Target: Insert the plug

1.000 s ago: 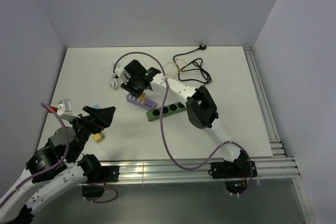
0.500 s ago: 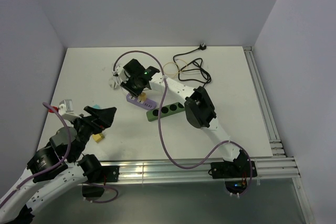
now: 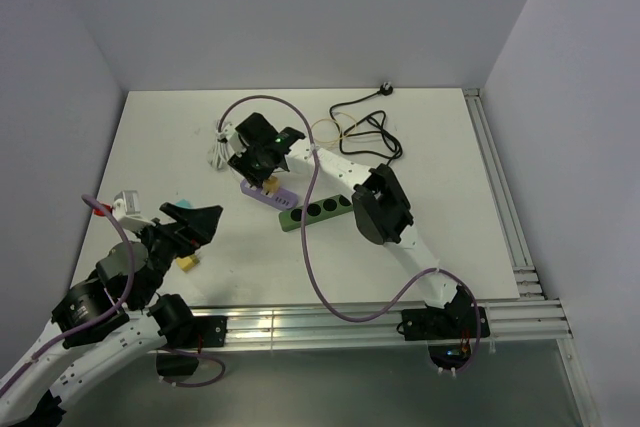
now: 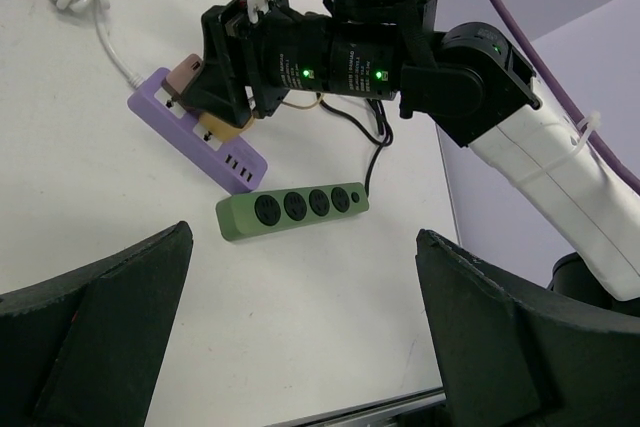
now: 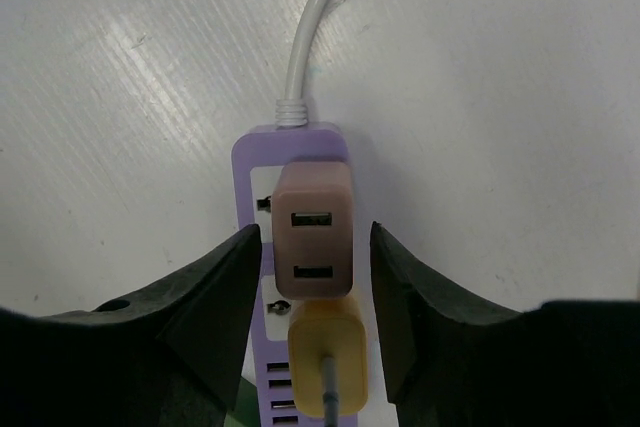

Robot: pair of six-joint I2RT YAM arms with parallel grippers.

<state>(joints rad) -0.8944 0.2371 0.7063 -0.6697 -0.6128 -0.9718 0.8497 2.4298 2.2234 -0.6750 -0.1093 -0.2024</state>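
A purple power strip point(image 5: 250, 169) lies on the white table, with a white cord point(image 5: 310, 37). A brown two-port USB charger point(image 5: 313, 232) sits on it, and a yellow plug point(image 5: 328, 357) with a grey cable sits right below. My right gripper point(image 5: 315, 239) is open and straddles the charger, with a small gap on each side. In the top view it point(image 3: 262, 155) hovers over the strip point(image 3: 275, 195). My left gripper point(image 4: 300, 337) is open and empty, well short of the strip point(image 4: 195, 137).
A green four-socket power strip point(image 3: 316, 212) lies just right of the purple one; it also shows in the left wrist view point(image 4: 290, 212). A black cable point(image 3: 365, 129) is coiled at the back. A small yellow item point(image 3: 188, 263) lies by my left gripper point(image 3: 190, 222).
My right gripper has shifted only slightly over the purple strip. The left arm has hardly moved.
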